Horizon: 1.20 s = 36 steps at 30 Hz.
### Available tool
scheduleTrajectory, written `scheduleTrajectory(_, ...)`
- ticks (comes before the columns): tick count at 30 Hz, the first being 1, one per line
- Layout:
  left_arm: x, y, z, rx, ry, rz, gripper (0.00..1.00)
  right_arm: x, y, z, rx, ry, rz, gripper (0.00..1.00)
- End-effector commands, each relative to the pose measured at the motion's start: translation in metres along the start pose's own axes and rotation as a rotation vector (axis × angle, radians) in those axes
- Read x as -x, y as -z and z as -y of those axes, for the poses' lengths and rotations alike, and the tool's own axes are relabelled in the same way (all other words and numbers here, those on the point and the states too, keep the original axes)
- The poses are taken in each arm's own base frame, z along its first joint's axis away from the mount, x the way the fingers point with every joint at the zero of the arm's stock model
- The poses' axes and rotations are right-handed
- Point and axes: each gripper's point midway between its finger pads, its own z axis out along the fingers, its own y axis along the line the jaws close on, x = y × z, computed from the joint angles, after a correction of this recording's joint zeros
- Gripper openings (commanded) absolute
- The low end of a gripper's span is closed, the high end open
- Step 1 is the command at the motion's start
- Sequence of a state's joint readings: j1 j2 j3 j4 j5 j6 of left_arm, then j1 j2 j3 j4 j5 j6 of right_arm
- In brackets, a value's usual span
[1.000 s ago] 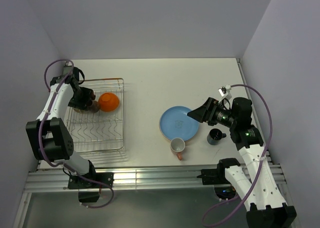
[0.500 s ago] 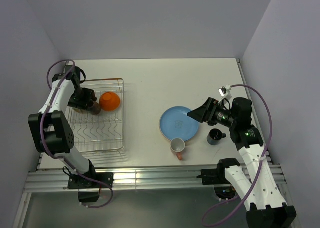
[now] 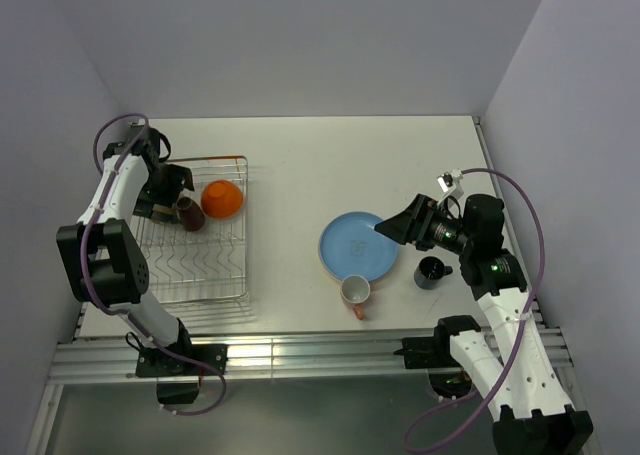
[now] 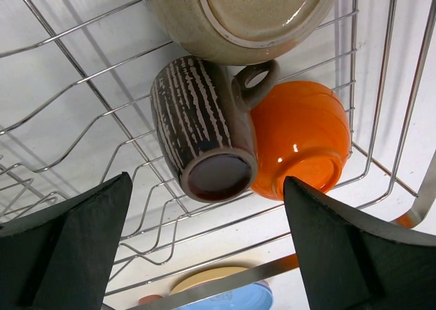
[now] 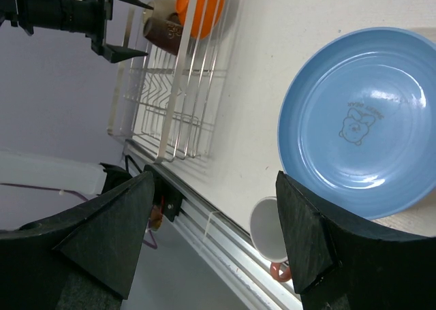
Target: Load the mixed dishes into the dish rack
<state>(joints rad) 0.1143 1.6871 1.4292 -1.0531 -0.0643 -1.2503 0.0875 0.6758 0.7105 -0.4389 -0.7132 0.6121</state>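
Observation:
The silver wire dish rack stands at the left. In it lie a dark brown striped mug, upside down, a bowl with an orange outside, upside down, and a cream bowl. My left gripper is open and empty just behind the mug's base; it also shows in the top view. The blue plate lies mid-table on a tan plate. A white mug with an orange-red handle and a dark blue mug stand near it. My right gripper is open and empty above the blue plate's right edge.
The table's near edge has a metal rail just past the white mug. Walls close in the table at the back and both sides. The rack's near half holds no dishes.
My left gripper has opened and let go of the dark brown mug. The mug now lies in the rack. The right arm has not moved.

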Motion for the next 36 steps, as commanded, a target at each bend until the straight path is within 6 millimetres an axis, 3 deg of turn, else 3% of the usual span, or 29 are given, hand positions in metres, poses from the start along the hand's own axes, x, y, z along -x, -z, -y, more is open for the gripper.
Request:
scheduleTrajectory(1, 0.003, 0.014, 0.004, -0.027, -0.009, 0.025, 0.99, 0.007, 0.003, -0.008, 0.018, 0.034, 0.035, 0.79)
scheduleTrajectory(4, 0.005, 0.024, 0.004, -0.061, -0.015, 0.045, 0.99, 0.005, 0.004, -0.002, -0.013, 0.028, 0.034, 0.79)
scheduleTrajectory(7, 0.004, 0.048, 0.010, -0.161, -0.028, 0.073, 0.99, 0.001, 0.006, 0.009, -0.075, 0.035, 0.035, 0.79)
scheduleTrajectory(8, 0.005, 0.068, 0.013, -0.227, -0.030, 0.096, 0.99, -0.001, 0.007, 0.012, -0.092, 0.038, 0.033, 0.79)
scheduleTrajectory(10, 0.002, 0.085, 0.012, -0.293, -0.049, 0.130, 0.99, -0.011, 0.006, 0.026, -0.183, 0.044, -0.004, 0.78)
scheduleTrajectory(11, 0.001, 0.107, 0.011, -0.365, -0.057, 0.161, 0.99, -0.014, 0.005, 0.029, -0.209, 0.052, -0.020, 0.77)
scheduleTrajectory(12, -0.001, 0.119, 0.011, -0.408, -0.073, 0.181, 0.99, -0.030, 0.003, 0.025, -0.216, 0.075, -0.080, 0.77)
scheduleTrajectory(13, -0.009, 0.124, 0.009, -0.435, -0.101, 0.206, 0.99, -0.035, 0.004, 0.027, -0.248, 0.088, -0.089, 0.76)
scheduleTrajectory(14, -0.023, 0.146, 0.008, -0.521, -0.132, 0.215, 0.94, -0.030, 0.006, 0.035, -0.325, 0.110, -0.046, 0.76)
scheduleTrajectory(15, -0.035, 0.148, 0.006, -0.557, -0.168, 0.209, 0.91, -0.042, 0.007, 0.031, -0.327, 0.121, -0.078, 0.75)
scheduleTrajectory(16, -0.059, 0.157, 0.006, -0.602, -0.223, 0.182, 0.90, -0.045, 0.009, 0.034, -0.352, 0.122, -0.077, 0.74)
scheduleTrajectory(17, -0.069, 0.170, 0.002, -0.649, -0.243, 0.183, 0.88, -0.046, 0.014, 0.041, -0.410, 0.118, -0.061, 0.73)
scheduleTrajectory(20, -0.110, 0.179, -0.009, -0.713, -0.356, 0.126, 0.88, -0.063, 0.015, 0.045, -0.433, 0.132, -0.110, 0.70)
scheduleTrajectory(24, -0.159, 0.173, -0.023, -0.754, -0.503, 0.028, 0.88, -0.090, 0.007, 0.055, -0.489, 0.127, -0.175, 0.66)
scheduleTrajectory(29, -0.200, 0.164, -0.031, -0.765, -0.599, -0.041, 0.88, -0.131, -0.005, 0.054, -0.512, 0.161, -0.266, 0.66)
scheduleTrajectory(36, -0.238, 0.183, -0.038, -0.812, -0.702, -0.075, 0.88, -0.137, -0.015, 0.079, -0.635, 0.210, -0.249, 0.65)
